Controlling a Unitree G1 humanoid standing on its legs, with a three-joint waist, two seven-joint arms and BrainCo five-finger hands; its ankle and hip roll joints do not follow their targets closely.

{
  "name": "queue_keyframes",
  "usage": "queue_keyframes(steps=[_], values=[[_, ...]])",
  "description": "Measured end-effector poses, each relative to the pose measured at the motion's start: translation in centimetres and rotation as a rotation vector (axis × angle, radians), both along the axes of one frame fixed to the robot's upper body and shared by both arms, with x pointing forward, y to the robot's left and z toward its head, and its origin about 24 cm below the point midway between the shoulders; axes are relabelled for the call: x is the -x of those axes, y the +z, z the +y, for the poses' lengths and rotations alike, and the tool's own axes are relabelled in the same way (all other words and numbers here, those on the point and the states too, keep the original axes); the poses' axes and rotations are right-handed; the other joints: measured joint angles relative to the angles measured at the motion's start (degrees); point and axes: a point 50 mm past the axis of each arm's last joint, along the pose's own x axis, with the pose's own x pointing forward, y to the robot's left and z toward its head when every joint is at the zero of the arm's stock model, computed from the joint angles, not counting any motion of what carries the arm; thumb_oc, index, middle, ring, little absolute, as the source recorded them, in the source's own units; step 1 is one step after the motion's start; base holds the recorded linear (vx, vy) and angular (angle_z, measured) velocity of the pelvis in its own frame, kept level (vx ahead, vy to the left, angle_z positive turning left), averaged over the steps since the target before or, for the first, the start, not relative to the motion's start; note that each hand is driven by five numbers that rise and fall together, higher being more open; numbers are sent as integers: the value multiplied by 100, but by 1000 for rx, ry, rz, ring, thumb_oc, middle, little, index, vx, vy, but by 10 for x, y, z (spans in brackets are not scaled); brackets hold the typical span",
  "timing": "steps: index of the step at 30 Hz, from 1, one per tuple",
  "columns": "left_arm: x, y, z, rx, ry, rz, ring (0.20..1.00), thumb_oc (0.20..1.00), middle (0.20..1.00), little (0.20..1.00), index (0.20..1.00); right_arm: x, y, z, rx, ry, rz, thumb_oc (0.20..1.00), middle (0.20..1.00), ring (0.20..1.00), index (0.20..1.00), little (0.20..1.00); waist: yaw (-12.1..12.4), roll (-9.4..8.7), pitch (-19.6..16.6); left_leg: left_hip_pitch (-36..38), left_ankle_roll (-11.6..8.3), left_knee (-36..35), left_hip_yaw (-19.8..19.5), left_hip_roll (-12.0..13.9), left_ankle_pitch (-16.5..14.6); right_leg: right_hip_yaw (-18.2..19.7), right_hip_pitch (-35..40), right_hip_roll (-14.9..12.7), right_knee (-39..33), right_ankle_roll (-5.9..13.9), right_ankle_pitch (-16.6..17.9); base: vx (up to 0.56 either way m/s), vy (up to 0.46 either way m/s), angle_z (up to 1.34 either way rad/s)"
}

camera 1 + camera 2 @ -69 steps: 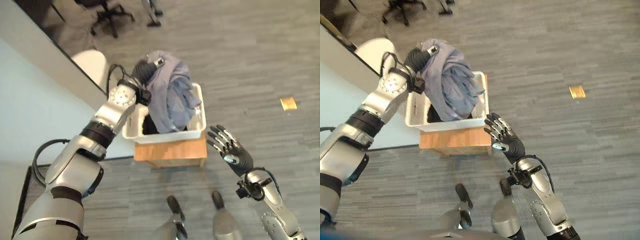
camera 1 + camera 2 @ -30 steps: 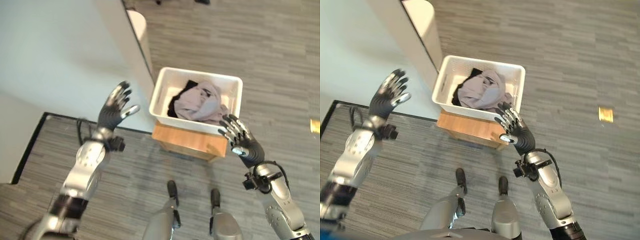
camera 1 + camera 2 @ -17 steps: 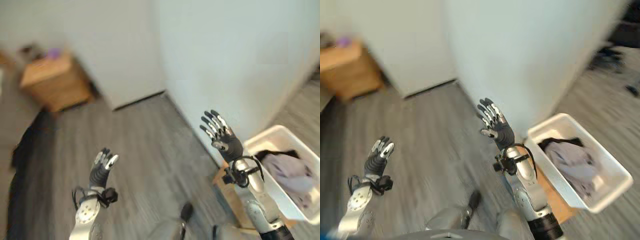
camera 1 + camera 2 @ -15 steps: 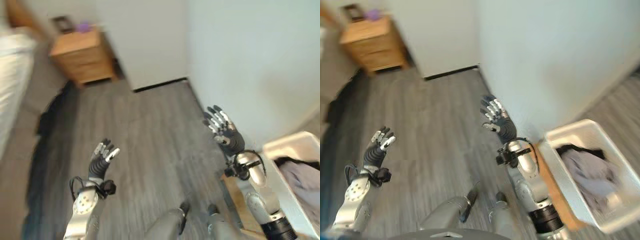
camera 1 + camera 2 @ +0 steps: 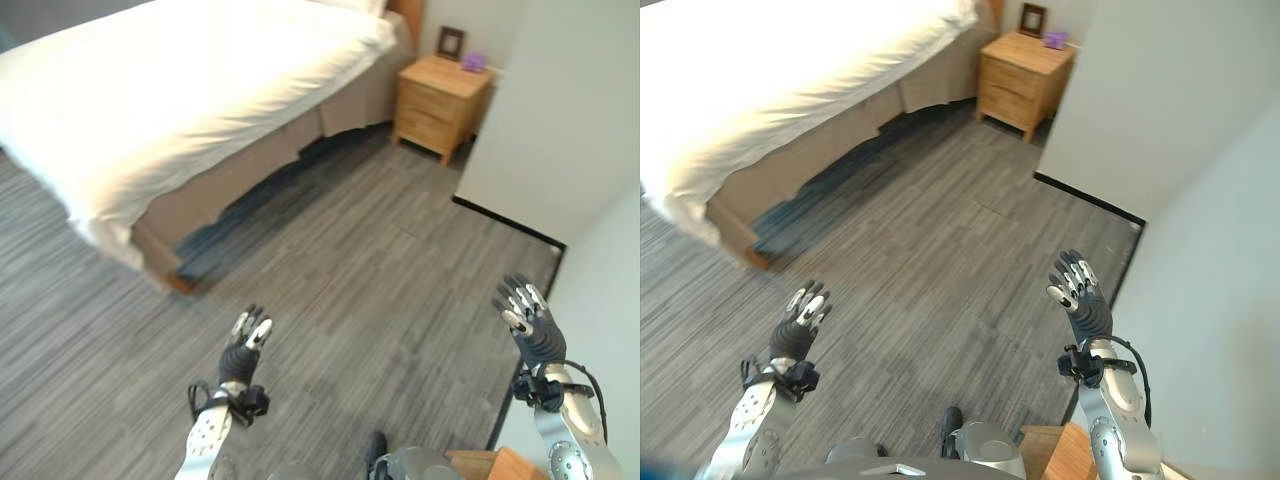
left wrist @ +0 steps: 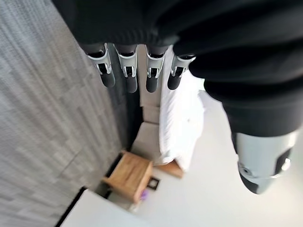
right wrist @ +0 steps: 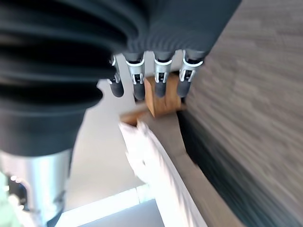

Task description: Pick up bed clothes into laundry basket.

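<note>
Bed clothes are in neither hand: nearest, the left hand [image 5: 245,345] and the right hand [image 5: 528,322] are raised over the grey floor [image 5: 380,270] with fingers straight and spread, empty. I judge this the walk toward the bed to fetch another load (no loose garment can be made out yet), so the next move calls for closing in. Far left, the bed [image 5: 180,90] carries its white bedding [image 5: 760,70], long axis running near-left to far-right toward the wooden nightstand [image 5: 440,95].

White-covered bed [image 5: 180,90], wooden nightstand [image 5: 440,95] just beside it, framed picture [image 5: 450,42] on top, grey plank floor [image 5: 360,260]
</note>
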Motion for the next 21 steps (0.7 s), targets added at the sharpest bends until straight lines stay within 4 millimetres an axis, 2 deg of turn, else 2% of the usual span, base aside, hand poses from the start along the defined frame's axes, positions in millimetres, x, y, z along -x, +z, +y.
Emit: queue_keyframes(steps=[1,2,3,4,5,6,7,8,9,11,12,13,14,16,18,19,21], values=[[1,3,1,-5,4,-10,1000,1000,1000,1000,1000,-8,5,9,-6,44,-26,1000,1000,1000,1000,1000,142,12,-11,62,284,-280,-294,-298,181,-21,-72,-174,58,145,79,-3,212,89],[2,2,1,-5,9,-3,1000,1000,1000,1000,1000,-11,6,12,-4,56,-35,1000,1000,1000,1000,1000,176,26,-15,47,365,-267,-473,-425,223,-32,-140,-327,296,207,42,7,190,29],[1,1,0,-4,10,-1,1000,1000,1000,1000,1000,-11,7,11,0,60,-36,1000,1000,1000,1000,1000,145,44,-2,33,466,-235,-611,-488,204,-102,-302,-535,767,403,-5,-15,35,49],[1,0,-1,1,14,4,1000,1000,1000,1000,1000,-9,5,10,7,62,-26,1000,1000,1000,1000,1000,78,145,-29,14,663,-228,-669,-462,347,-42,-468,-689,1254,592,-9,-7,11,67],[4,-2,0,-1,20,12,1000,1000,1000,1000,1000,-6,1,8,8,57,-7,1000,1000,1000,1000,1000,78,196,-47,-6,747,-224,-739,-459,362,77,-598,-830,1641,667,-120,92,-59,111],[1,-1,5,-32,29,4,1000,1000,1000,1000,1000,-1,-6,9,13,60,26,1000,1000,1000,1000,1000,-34,212,-63,-266,742,-38,-1211,-511,382,1358,-921,-748,2291,860,-221,88,-39,140],[1,-2,11,-48,45,15,1000,1000,1000,1000,1000,2,-10,10,9,63,44,1000,1000,1000,1000,1000,-155,193,-111,-398,764,15,-1435,-540,424,2014,-897,-693,2188,991,-342,122,-40,123],[5,-5,18,-65,66,30,1000,1000,1000,1000,1000,-1,-15,9,11,67,61,1000,1000,1000,1000,1000,-105,164,-115,-441,816,4,-1544,-583,488,2558,-895,-607,1936,1002,-431,20,-75,73],[6,-11,23,-82,82,61,1000,1000,1000,1000,1000,-3,-20,9,6,59,83,1000,1000,1000,1000,1000,-83,176,-112,-514,778,16,-1622,-584,518,2940,-766,-539,1487,1086,-478,30,-89,32],[6,-12,29,-124,94,78,1000,1000,1000,1000,1000,2,-32,9,0,48,139,1000,1000,1000,1000,1000,38,101,-149,-578,692,-90,-1791,-713,657,2839,-559,-678,652,1075,-457,31,-128,62],[4,-10,31,-140,92,72,1000,1000,1000,1000,1000,8,-40,9,-9,41,176,1000,1000,1000,1000,1000,-36,17,-158,-588,710,-84,-2039,-802,668,2740,-273,-740,249,1010,-409,72,-158,114],[8,-11,32,-149,98,79,1000,1000,1000,1000,1000,14,-54,12,-19,50,245,1000,1000,1000,1000,1000,38,-92,-213,-414,676,-278,-2087,-885,765,2433,80,-820,-65,942,-260,60,-101,101],[12,-13,35,-152,108,91,1000,1000,1000,1000,1000,16,-59,14,-22,59,274,1000,1000,1000,1000,1000,132,-152,-261,-356,664,-316,-2085,-929,794,2429,228,-809,-235,915,-125,25,-72,58],[24,-21,31,-118,128,125,1000,1000,1000,1000,1000,14,-58,15,-22,68,270,1000,1000,1000,1000,1000,290,-110,-347,-316,602,-468,-2213,-893,832,2379,426,-779,-539,1006,355,6,-46,26],[32,-27,28,-106,125,155,1000,1000,1000,1000,1000,15,-56,15,-23,73,264,1000,1000,1000,1000,1000,300,-69,-361,-245,511,-564,-2325,-790,909,2245,544,-673,-734,960,440,10,-97,30],[37,-32,24,-74,131,171,1000,1000,1000,1000,1000,14,-56,16,-23,79,264,1000,1000,1000,1000,1000,342,-78,-379,-231,418,-646,-2429,-693,970,2140,687,-572,-899,932,542,3,-95,28],[38,-35,16,-38,134,180,1000,1000,1000,1000,1000,15,-57,16,-23,78,269,1000,1000,1000,1000,1000,323,-120,-423,-221,373,-714,-2483,-600,1005,2049,759,-485,-1010,889,570,-1,-58,23]])
